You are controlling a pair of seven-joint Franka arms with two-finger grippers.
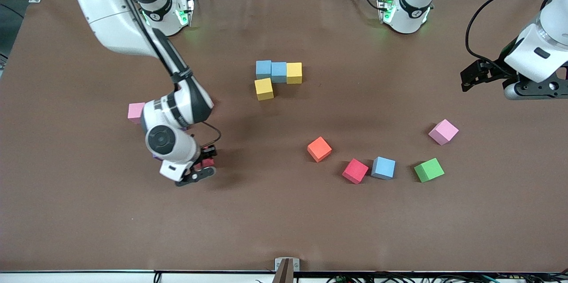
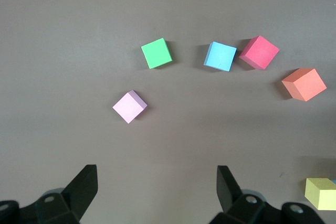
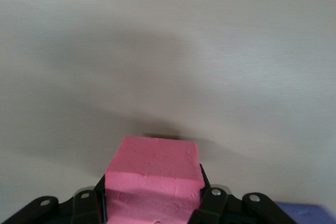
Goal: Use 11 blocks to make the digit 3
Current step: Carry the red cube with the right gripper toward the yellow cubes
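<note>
Your right end effector [image 1: 203,168] is clamped on a red block [image 3: 152,179], low over the worktop [image 1: 284,221] toward the right arm's end. Your left end effector [image 2: 155,184] waits with its fingers spread wide and empty. Two light blue blocks [image 1: 271,70] and two yellow blocks [image 1: 293,72] touch in an L. Orange [image 1: 319,149], red [image 1: 355,170], blue [image 1: 384,167] and green [image 1: 428,170] blocks lie loose nearer the front camera.

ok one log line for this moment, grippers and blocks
right gripper: shut on red block | left gripper: open, waiting | digit 3: four blocks placed
</note>
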